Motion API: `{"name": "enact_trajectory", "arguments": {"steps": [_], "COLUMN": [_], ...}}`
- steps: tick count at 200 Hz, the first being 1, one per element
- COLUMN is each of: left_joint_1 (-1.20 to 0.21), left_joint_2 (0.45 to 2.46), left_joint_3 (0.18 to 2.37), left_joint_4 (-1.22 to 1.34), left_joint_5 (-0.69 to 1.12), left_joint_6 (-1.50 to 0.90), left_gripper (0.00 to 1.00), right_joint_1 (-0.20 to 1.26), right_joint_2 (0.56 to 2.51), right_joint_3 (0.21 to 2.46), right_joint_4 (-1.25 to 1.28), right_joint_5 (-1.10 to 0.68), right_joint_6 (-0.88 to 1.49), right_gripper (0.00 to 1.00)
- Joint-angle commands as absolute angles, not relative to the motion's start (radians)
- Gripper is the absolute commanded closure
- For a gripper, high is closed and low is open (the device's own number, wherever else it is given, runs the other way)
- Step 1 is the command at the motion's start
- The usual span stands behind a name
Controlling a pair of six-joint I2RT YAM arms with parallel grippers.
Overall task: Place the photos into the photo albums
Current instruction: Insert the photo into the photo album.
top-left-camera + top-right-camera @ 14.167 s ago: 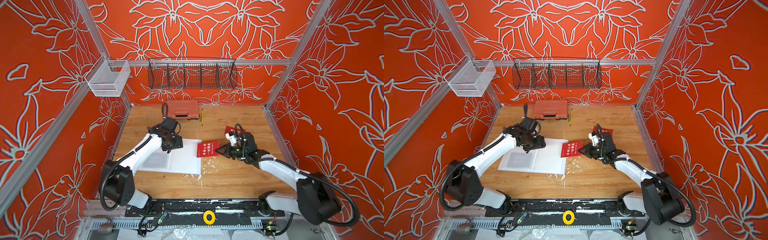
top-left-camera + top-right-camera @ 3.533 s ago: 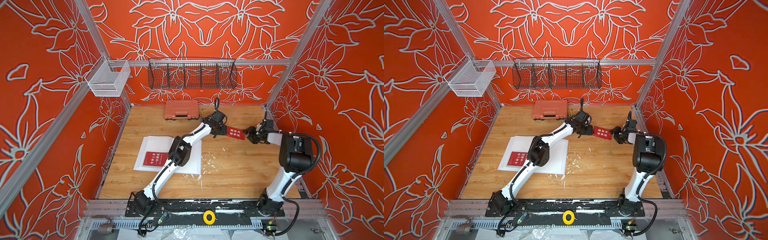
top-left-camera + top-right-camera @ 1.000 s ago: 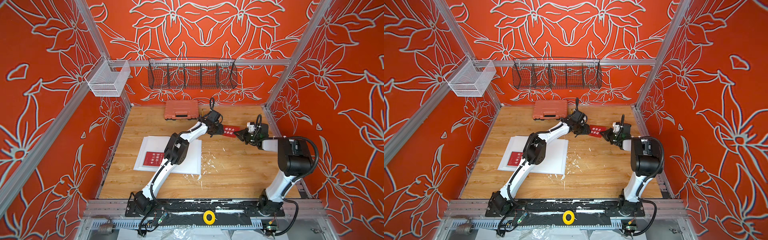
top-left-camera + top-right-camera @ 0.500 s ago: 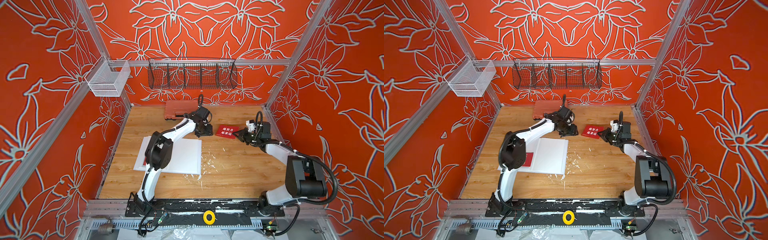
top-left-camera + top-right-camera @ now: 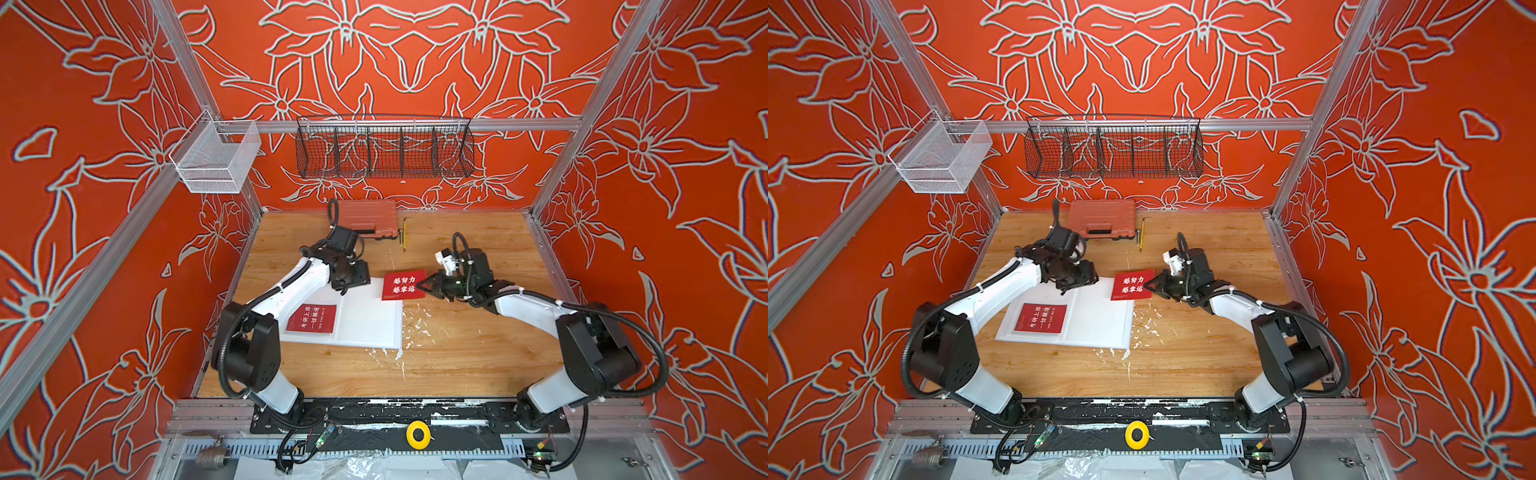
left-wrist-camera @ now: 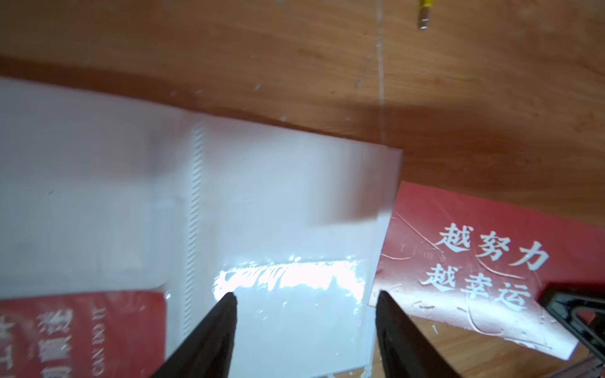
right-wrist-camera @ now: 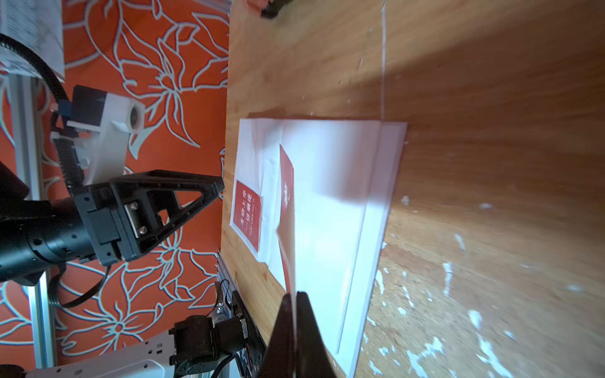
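Pinching a red rectangular card with white characters (image 5: pixel 404 284) by its edge, the right pincer (image 5: pixel 420 286) holds it at the far right corner of the open white album (image 5: pixel 365 322); the left pincer (image 6: pixel 305 296) hovers above its page, jaws apart, empty.

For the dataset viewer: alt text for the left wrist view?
The open left pincer hovers over an empty sleeve page of the white photo album on the wooden table. The right pincer holds a red card at that page's edge; a second red card sits in the facing page.
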State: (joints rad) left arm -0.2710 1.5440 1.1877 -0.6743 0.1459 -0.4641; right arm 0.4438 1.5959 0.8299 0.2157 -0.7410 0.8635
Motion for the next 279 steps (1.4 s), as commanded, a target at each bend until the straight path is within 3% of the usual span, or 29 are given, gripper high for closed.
{"name": "enact_trajectory", "arguments": {"steps": [1,44,86,133,279], "left_joint_1": [-0.152,0.027,0.193,0.286,0.311], "left_joint_2": [1.416,1.233,1.17,1.14,1.112], "left_joint_3": [1.092,0.932,0.815,0.746,0.624], "left_joint_4": [-0.68,-0.667,-0.621,-0.573,-0.473], "left_joint_5": [0.176,0.18,0.252,0.229,0.069], "left_joint_6": [-0.485,-0.518,-0.549,-0.57,-0.628], "left_gripper": [0.32,0.31,0.31,0.31,0.32], "right_joint_1": [0.511,0.582,0.63,0.639,0.638], "right_joint_2": [1.687,1.871,2.013,2.099,2.224], "right_joint_3": [0.891,0.968,1.053,1.117,1.178], "right_joint_4": [0.336,0.523,0.595,0.603,0.728], "right_joint_5": [-0.75,-0.777,-0.786,-0.782,-0.755], "right_joint_6": [0.926,1.033,1.083,1.094,1.152], "right_gripper": [1.0,1.0,1.0,1.0,1.0]}}
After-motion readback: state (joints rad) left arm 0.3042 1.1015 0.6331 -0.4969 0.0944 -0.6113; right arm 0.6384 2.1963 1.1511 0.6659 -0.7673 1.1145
